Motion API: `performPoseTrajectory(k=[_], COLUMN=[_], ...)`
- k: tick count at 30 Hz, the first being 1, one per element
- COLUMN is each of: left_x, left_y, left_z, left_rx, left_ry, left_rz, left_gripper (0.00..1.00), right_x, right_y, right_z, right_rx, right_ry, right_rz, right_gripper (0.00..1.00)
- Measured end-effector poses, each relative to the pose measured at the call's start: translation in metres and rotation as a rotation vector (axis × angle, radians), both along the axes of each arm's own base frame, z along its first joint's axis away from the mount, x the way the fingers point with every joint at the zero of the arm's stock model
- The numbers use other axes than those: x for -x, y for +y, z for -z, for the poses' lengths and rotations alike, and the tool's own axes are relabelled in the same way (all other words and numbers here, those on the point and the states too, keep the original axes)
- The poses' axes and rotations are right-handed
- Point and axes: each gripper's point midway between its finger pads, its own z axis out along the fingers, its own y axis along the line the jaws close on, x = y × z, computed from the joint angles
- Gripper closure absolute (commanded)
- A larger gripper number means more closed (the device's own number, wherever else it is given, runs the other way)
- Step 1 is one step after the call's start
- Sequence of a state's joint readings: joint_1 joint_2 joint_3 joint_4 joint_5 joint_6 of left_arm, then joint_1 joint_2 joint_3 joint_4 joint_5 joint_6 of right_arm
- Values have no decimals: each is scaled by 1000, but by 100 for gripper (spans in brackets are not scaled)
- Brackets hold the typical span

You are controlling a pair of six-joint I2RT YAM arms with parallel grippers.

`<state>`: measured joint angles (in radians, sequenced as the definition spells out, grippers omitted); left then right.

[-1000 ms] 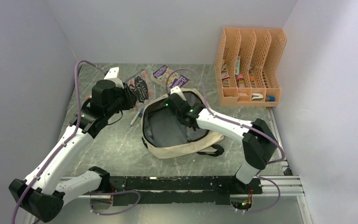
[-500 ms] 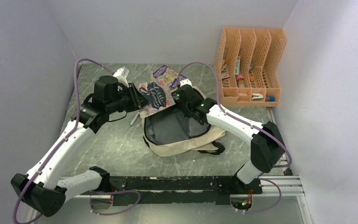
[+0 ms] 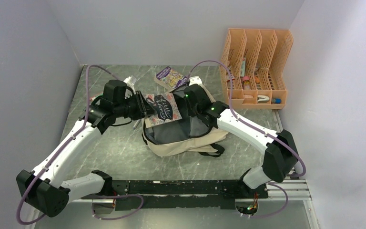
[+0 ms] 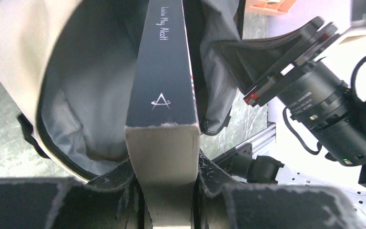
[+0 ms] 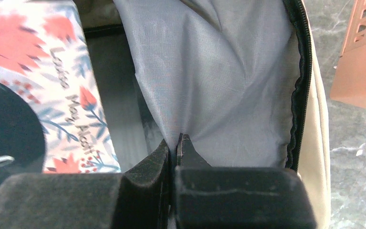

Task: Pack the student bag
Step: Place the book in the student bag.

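Observation:
The student bag (image 3: 183,143), beige with grey lining (image 4: 76,100), lies open in the middle of the table. My left gripper (image 3: 140,106) is shut on a thick floral book (image 3: 164,107), clamping its lower end between both fingers (image 4: 164,167). The book's dark spine (image 4: 162,71) points into the bag's mouth. My right gripper (image 3: 189,98) is shut on a fold of the bag's grey lining (image 5: 177,143) at the far rim and holds the opening up. The book's cover (image 5: 43,95) shows to the left of that grip, the black zip (image 5: 299,71) to its right.
An orange perforated file organizer (image 3: 256,67) with small items stands at the back right. A purple book (image 3: 170,77) lies on the table behind the bag. White walls close in on the left, back and right.
My left arm has carried the book to the right, from beside the bag to over its opening. My right gripper has pulled the bag's far rim back and up.

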<state>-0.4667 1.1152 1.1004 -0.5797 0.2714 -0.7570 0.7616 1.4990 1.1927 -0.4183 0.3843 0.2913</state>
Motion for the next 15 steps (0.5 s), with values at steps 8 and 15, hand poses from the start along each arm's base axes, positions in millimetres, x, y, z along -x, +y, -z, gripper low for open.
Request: performPoseTrajectory(k=[8, 15], left_x=[-2, -16], left_y=[-13, -32], left_z=[34, 46], left_rx=[26, 88], left_ry=[108, 123], left_rz=[22, 56], left_gripper=[95, 95], right_x=[-1, 2], right_y=[5, 9], right_z=[-1, 1], right_rx=[-36, -66], right_ry=[0, 1], right_rz=[3, -17], right_gripper=[100, 100])
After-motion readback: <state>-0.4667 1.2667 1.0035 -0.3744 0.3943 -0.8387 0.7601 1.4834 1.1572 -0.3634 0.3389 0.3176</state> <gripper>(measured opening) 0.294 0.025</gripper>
